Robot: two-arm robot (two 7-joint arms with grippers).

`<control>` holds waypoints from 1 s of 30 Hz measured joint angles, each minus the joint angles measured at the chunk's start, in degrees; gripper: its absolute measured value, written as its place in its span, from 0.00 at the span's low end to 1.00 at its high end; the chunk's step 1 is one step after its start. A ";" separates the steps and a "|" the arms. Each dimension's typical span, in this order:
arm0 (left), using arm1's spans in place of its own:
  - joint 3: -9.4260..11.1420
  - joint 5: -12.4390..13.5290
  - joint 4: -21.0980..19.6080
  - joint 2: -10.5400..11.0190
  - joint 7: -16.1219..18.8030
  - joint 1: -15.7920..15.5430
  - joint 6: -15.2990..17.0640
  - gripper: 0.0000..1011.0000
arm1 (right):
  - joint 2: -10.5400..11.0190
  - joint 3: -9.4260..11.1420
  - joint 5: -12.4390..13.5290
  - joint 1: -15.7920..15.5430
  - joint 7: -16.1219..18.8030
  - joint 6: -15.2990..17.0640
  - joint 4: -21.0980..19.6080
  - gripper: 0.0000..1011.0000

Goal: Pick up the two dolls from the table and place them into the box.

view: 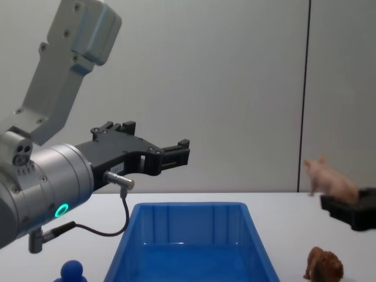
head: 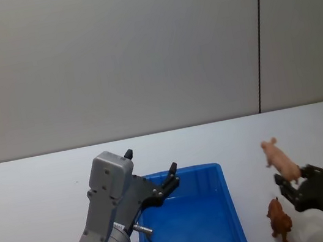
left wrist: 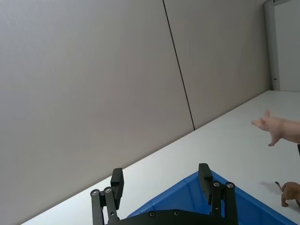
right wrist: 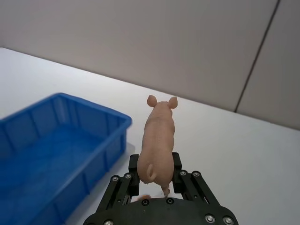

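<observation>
The pale pink pig doll (right wrist: 158, 139) hangs in the air to the right of the blue box (head: 227, 209), with my right gripper (head: 288, 182) shut on its rear half. It also shows as the pig (head: 280, 160) in the head view, the pig (view: 329, 179) in the chest view and the pig (left wrist: 277, 129) in the left wrist view. The brown lion doll (head: 280, 220) stands on the table just right of the box and below the pig; the lion (view: 324, 267) shows too in the chest view. My left gripper (head: 172, 180) hovers open over the box's far left part, holding nothing.
The white table (head: 31, 192) stretches to a grey wall behind. The box (view: 188, 247) has nothing in it. A small blue knob-shaped thing (view: 73, 272) sits near the table's front left corner.
</observation>
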 joint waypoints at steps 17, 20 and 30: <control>0.00 0.00 0.00 0.00 0.00 0.00 0.00 0.99 | -3.64 -2.55 -0.21 5.93 10.55 3.99 0.03 0.36; 0.00 0.00 0.00 0.00 0.00 0.00 0.00 0.99 | -4.65 -3.29 0.20 7.09 12.38 5.62 0.90 0.36; 0.00 0.00 0.00 0.00 0.00 0.00 0.00 0.99 | -6.14 -4.54 0.75 8.76 14.76 7.69 2.68 0.62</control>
